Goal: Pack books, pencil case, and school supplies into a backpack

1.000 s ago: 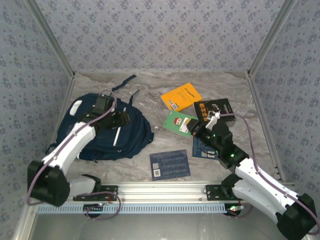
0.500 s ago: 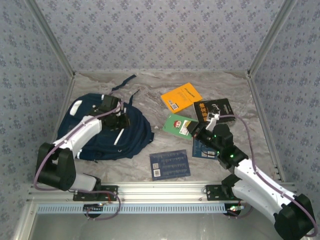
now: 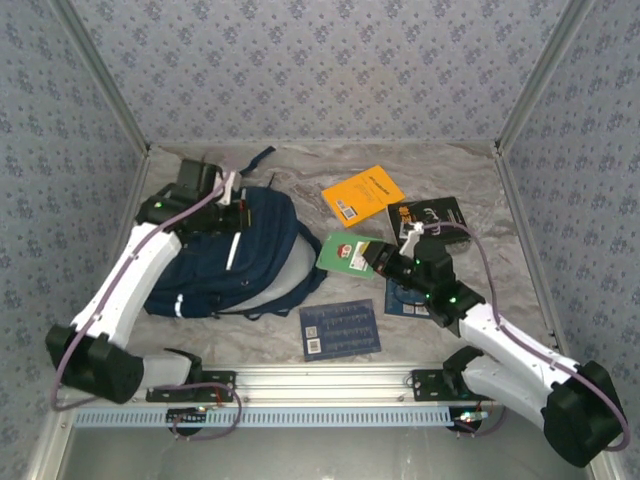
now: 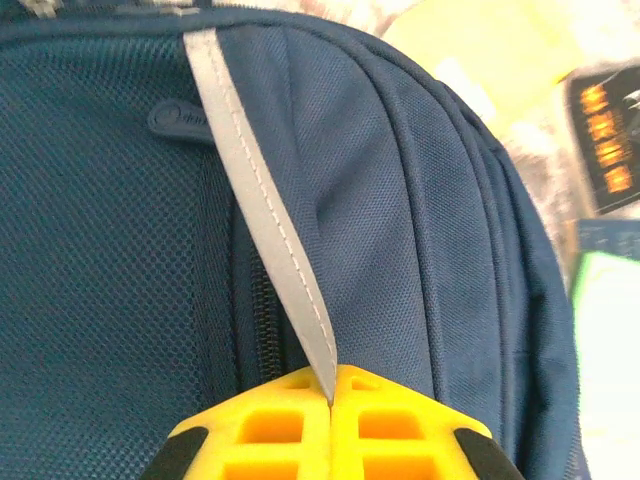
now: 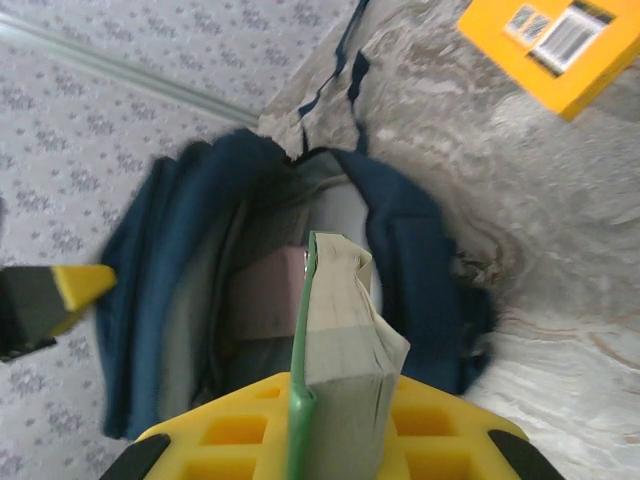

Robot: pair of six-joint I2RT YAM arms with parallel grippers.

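Observation:
The navy backpack (image 3: 250, 265) lies at the left with its mouth gaping toward the right. My left gripper (image 3: 235, 213) is shut on its white reflective stripe (image 4: 262, 215) and holds the top panel up. My right gripper (image 3: 378, 258) is shut on the green book, seen edge-on in the right wrist view (image 5: 335, 320) and pointed at the backpack's opening (image 5: 330, 215). A pink shape lies inside. The orange book (image 3: 363, 193), the black book (image 3: 428, 217) and a dark blue book (image 3: 340, 328) lie on the table.
A second dark blue book (image 3: 405, 298) lies partly under my right arm. A loose backpack strap (image 3: 248, 165) trails toward the back wall. Patterned walls close in the table on three sides, and an aluminium rail (image 3: 320, 380) runs along the near edge.
My left gripper shut on the reflective stripe and pulled it up and back, lifting the backpack's top and opening its mouth. My right gripper carried the green book slightly left toward it.

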